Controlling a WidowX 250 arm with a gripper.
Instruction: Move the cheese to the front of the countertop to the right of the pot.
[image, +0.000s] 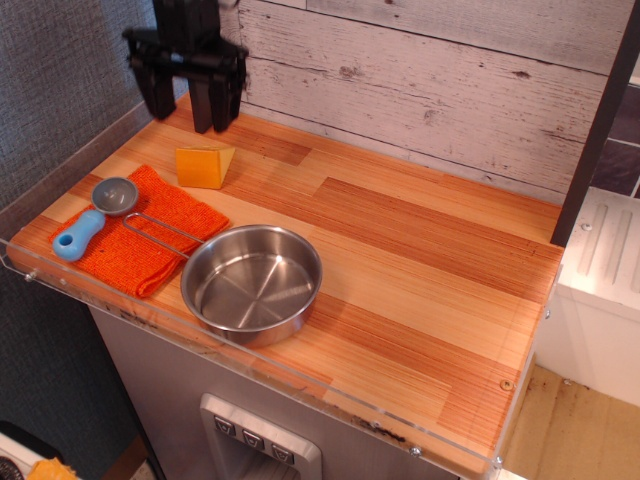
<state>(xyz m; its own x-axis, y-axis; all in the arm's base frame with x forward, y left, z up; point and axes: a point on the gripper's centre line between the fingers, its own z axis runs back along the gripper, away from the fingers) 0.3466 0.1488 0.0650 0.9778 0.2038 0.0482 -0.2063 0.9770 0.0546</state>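
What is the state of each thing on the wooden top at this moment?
Black gripper: open, hanging above the back left corner, holding nothing.
Yellow-orange plastic cheese wedge: free on the striped wooden countertop.
Shiny round steel pot: upright, empty.
Grey scoop with blue handle: lying on the orange woven cloth.

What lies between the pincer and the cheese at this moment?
Only bare countertop. The open pincer hangs behind the cheese, nothing between them in this single view.
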